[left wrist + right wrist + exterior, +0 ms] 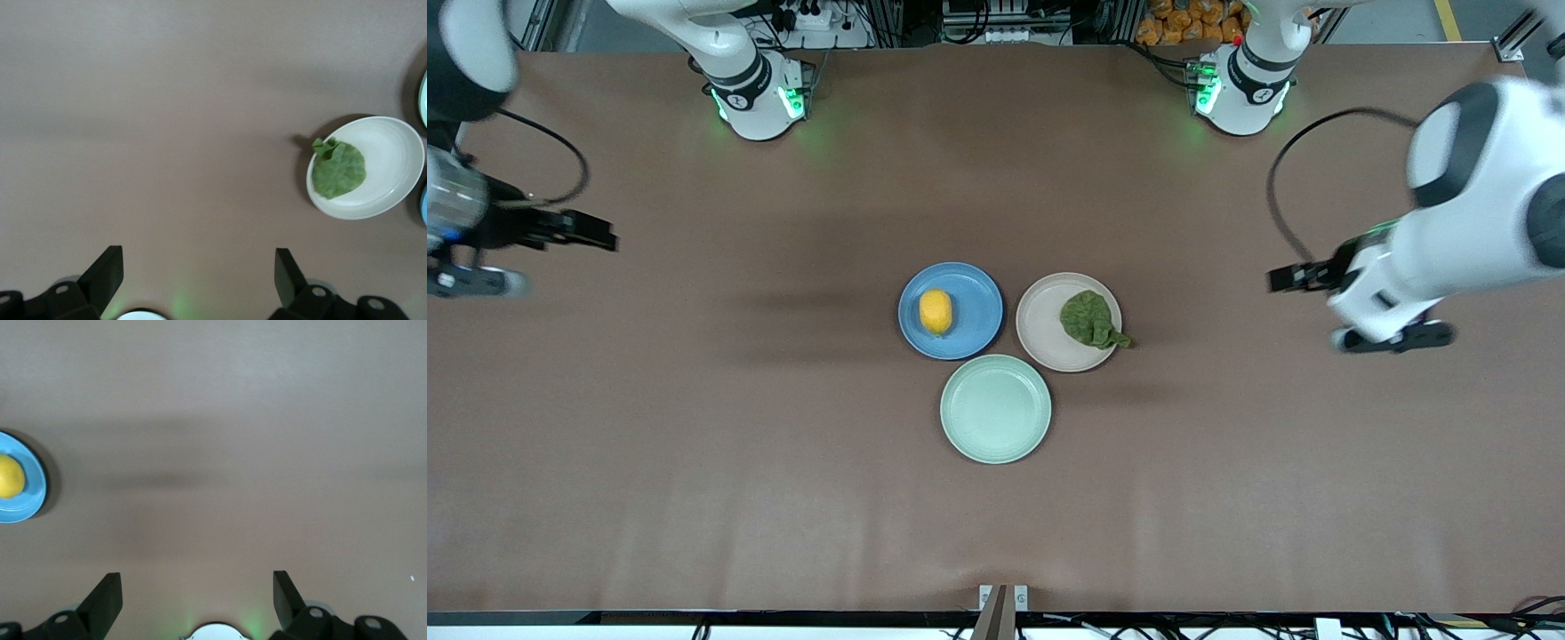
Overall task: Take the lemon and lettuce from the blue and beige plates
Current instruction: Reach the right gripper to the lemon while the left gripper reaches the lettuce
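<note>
Three plates sit together at mid-desk. The blue plate carries the lemon, which lies slightly toward 9 o'clock of the plate's centre. The beige plate sits just beside the blue one, toward the left arm's end. The lettuce lies on its 3 o'clock half, with its pointed tip overhanging the rim at about 4 o'clock. The mint plate lies nearer the front camera, close against the other two.

The left gripper hangs over bare desk at the left arm's end, fingers spread wide, holding nothing. The right gripper hangs over bare desk at the right arm's end, fingers likewise spread and holding nothing. Both are well apart from the plates.
</note>
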You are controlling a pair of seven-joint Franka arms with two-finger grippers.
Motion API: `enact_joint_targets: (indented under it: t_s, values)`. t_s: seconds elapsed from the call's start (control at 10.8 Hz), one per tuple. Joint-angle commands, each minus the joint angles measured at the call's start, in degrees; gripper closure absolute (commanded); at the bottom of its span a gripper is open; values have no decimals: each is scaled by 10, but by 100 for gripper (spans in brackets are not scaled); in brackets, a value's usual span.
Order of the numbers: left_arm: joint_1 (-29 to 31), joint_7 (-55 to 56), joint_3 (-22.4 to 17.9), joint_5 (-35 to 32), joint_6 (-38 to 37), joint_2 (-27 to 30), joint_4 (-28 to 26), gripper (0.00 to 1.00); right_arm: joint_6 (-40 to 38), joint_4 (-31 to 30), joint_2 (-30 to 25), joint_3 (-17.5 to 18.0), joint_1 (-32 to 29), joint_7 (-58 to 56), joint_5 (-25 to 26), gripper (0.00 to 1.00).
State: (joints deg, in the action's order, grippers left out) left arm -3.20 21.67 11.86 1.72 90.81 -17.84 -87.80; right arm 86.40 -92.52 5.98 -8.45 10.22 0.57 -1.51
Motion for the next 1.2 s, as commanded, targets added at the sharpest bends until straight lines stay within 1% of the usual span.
enact_joint_targets:
  t_s: [0.0, 0.09, 0.19, 0.28, 0.46, 0.56, 0.83, 0.93, 1.02, 1.11]
  values:
    - [-60, 118, -2, 9, 54, -59, 4, 0, 46, -3, 43, 21, 16, 9, -36, 0]
    - [-86, 170, -2, 8, 84, -86, 5, 0, 70, -6, 62, 31, 20, 14, -54, 0]
    - [-112, 225, -3, 5, 109, -110, 6, 0, 91, -13, 75, 45, 27, 32, -61, 0]
    - [-130, 264, -3, 1, 127, -136, 8, 0, 108, -17, 91, 69, 30, 63, -61, 0]
    - [-153, 315, -3, 0, 168, -183, 9, 0, 164, -17, 136, 110, 58, 159, -61, 0]
    - [-163, 332, -3, 0, 180, -198, 10, 0, 197, -17, 160, 128, 71, 178, -61, 0]
    - [-188, 362, -4, 1, 198, -220, 10, 0, 281, -18, 206, 146, 116, 260, -54, 0]
    - [-190, 366, -5, 0, 205, -224, 9, 0, 311, -22, 219, 147, 134, 281, -45, 0]
    - [-190, 366, -5, 0, 219, -229, 8, 0, 342, -33, 225, 152, 139, 303, -36, 0]
    - [-191, 369, -5, 0, 232, -235, 6, 0, 384, -62, 225, 172, 138, 311, -23, 0]
